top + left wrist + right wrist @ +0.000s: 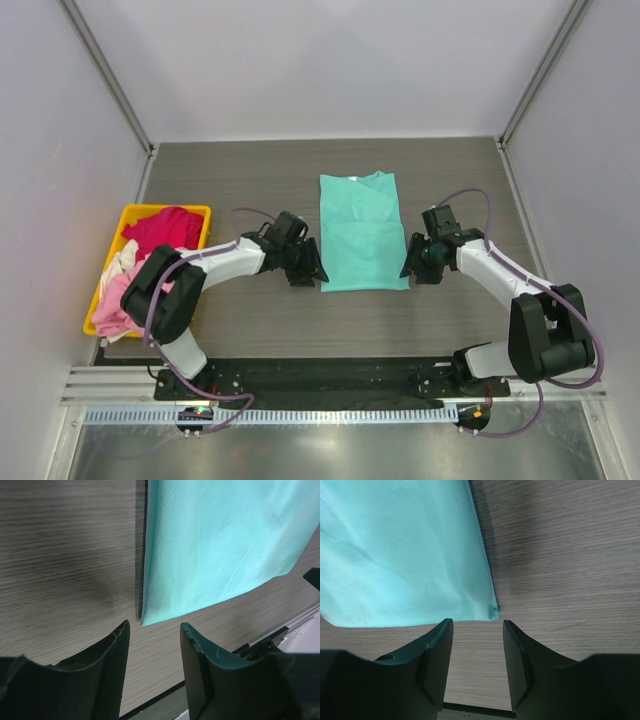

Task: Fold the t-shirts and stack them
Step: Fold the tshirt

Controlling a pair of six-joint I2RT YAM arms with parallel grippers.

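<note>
The teal t-shirt (362, 235) lies flat in the middle of the tabletop (250, 170), folded into a long narrow rectangle with its collar at the far end and a crosswise fold edge showing about halfway down its length. The left fingers (107, 670) stand spread with nothing between them, low over the wood just beside the shirt's near left corner; in the left wrist view that corner lies just ahead of the gap, apart from both tips. The right fingers (437, 660) are likewise spread and hold nothing, set at the near right corner of the same shirt (in the right wrist view the corner sits just beyond the gap, slightly curled at its tip). From above, the two arms reach in from either side, so the shirt's near edge lies between them. Well off to the left, a yellow bin (150, 208) rests on the tabletop with the other shirts heaped loosely inside: the magenta-red t-shirt (165, 228) at the far end, the whitish t-shirt (122, 258) beside it, and the pink t-shirt (118, 295) at the near end.
</note>
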